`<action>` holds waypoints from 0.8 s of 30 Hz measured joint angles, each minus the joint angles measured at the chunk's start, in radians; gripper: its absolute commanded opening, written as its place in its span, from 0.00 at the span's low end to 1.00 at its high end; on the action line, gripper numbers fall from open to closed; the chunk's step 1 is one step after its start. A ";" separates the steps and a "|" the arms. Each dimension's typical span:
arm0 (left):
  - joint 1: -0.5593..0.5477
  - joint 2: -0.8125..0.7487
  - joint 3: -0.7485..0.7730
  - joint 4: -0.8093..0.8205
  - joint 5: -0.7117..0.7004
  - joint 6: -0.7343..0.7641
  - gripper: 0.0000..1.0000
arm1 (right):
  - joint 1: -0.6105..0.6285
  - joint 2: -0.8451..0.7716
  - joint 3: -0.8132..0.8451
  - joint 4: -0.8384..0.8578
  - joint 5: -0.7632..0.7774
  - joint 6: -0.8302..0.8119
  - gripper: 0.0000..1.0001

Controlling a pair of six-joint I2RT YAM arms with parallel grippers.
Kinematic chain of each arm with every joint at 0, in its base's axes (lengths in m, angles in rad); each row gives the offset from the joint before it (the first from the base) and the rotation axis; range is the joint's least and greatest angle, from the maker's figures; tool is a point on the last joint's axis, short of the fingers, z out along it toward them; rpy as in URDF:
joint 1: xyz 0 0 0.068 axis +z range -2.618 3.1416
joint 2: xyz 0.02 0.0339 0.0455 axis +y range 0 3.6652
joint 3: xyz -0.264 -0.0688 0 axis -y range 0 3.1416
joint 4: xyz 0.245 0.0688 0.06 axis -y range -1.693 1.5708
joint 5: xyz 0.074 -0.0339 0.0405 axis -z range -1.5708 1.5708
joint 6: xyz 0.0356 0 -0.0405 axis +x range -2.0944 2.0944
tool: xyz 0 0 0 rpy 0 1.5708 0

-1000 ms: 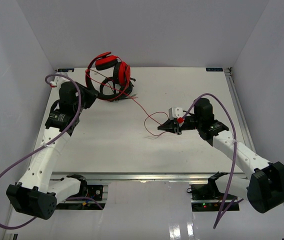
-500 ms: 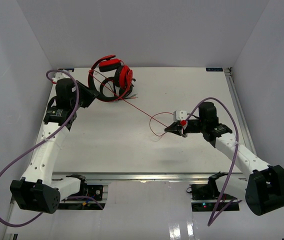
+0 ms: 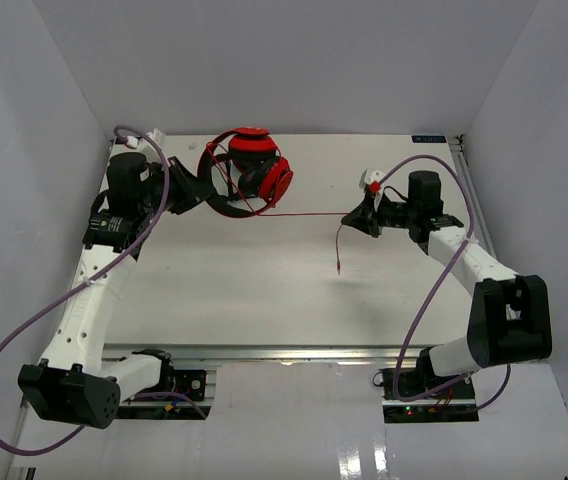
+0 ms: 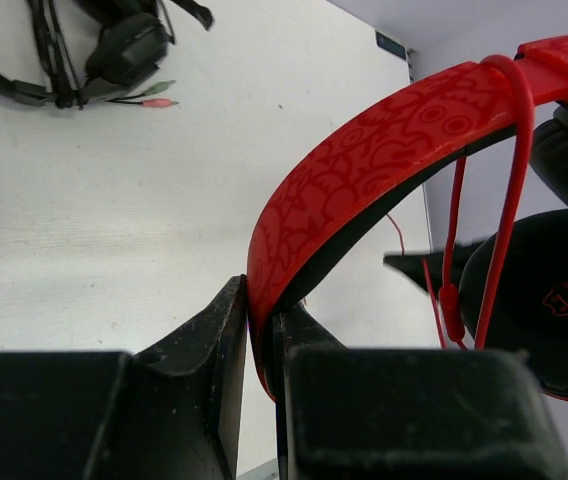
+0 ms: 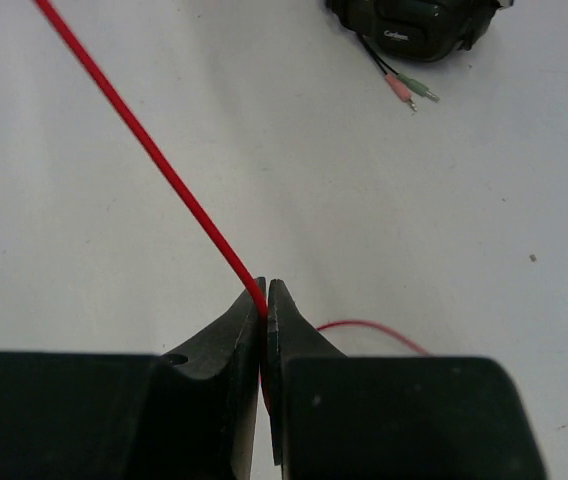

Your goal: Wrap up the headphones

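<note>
desk (image 3: 264, 290): fills the middle of the top view; the work sits along its upper edge.
headphones (image 3: 254, 165): upper centre-left of the top view, held by the band and, by the look of it, raised off the desk.
black headset (image 5: 414, 25): lies on the desk at the top of the right wrist view, its two small plugs pointing out.
left end effector (image 4: 259, 310): clamped on the red band (image 4: 364, 180), low centre of the left wrist view.
right end effector (image 5: 264, 300): pinched shut on the cable (image 5: 154, 160); in the top view it is upper right.
cable run (image 3: 304, 213): drawn straight between the earcups and your right pinch; one turn crosses the band.
loose tail (image 3: 339, 250): hangs below the right pinch, centre-right.
risk, tension: the line looks taut, so pull further and you may drag the band out of the left grip or strain the cable.
risk, slip: the pinch is thin, so the cable could slide through and the turn could slacken.
risk, snag: swing the tail low and it may catch the black headset.
</note>
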 measured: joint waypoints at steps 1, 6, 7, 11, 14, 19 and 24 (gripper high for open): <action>-0.004 -0.002 -0.001 0.004 0.026 0.030 0.00 | 0.000 0.024 0.029 0.002 0.008 0.018 0.08; -0.076 -0.022 -0.024 0.002 0.122 0.218 0.00 | 0.000 0.133 0.180 0.013 0.033 0.105 0.08; -0.096 -0.023 -0.027 -0.006 0.128 0.257 0.00 | 0.000 0.147 0.203 0.012 0.036 0.117 0.08; -0.168 -0.025 -0.043 -0.068 0.134 0.421 0.00 | -0.006 0.182 0.277 0.010 0.070 0.157 0.08; -0.232 -0.025 -0.060 -0.117 0.120 0.538 0.00 | -0.013 0.199 0.327 -0.006 0.086 0.169 0.08; -0.361 -0.016 -0.075 -0.177 0.050 0.692 0.00 | -0.012 0.214 0.390 -0.033 0.089 0.179 0.08; -0.429 0.027 -0.075 -0.198 -0.007 0.775 0.00 | 0.002 0.215 0.408 -0.066 0.108 0.182 0.08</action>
